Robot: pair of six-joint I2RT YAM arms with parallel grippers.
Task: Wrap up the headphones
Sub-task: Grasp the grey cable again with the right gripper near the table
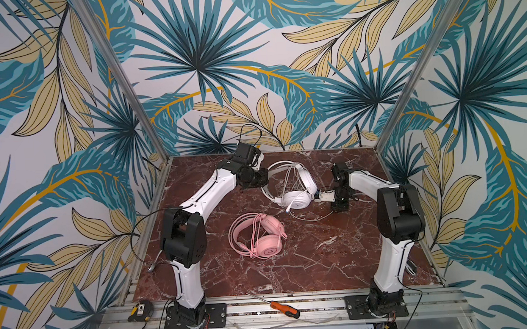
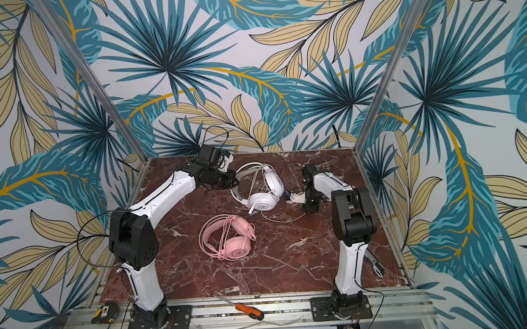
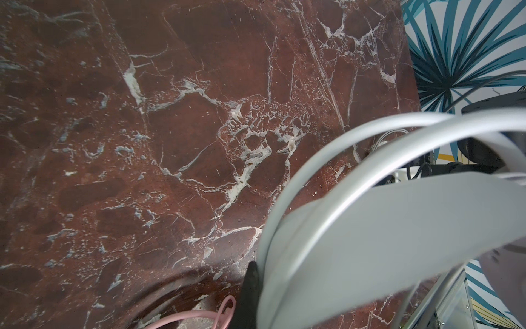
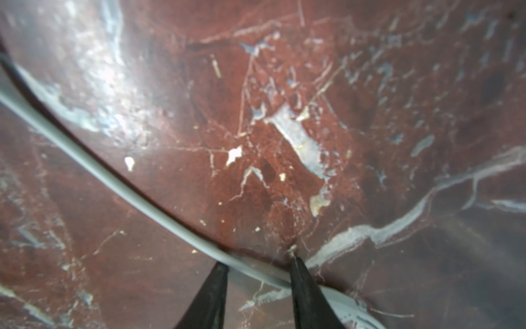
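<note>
In both top views the white headphones (image 1: 294, 185) (image 2: 262, 187) lie at the back middle of the marble table, their cable looped over the headband. My left gripper (image 1: 264, 181) is shut on the white headband (image 3: 370, 228); one black finger (image 3: 250, 293) shows against it, the other is hidden. The loose white cable (image 4: 142, 199) trails right across the table. My right gripper (image 4: 258, 263) stands low over it, open, with the cable crossing between the two fingertips. The pink headphones (image 1: 258, 235) lie in the middle, cable coiled on them, with neither gripper at them.
An orange-handled screwdriver (image 1: 285, 308) and a yellow-black tape measure (image 1: 141, 311) lie on the front rail. Aluminium posts (image 1: 121, 80) rise at the back corners. A dark tool (image 2: 374, 263) lies by the right arm's base. A pink cable loop (image 3: 199, 314) shows beside the left finger.
</note>
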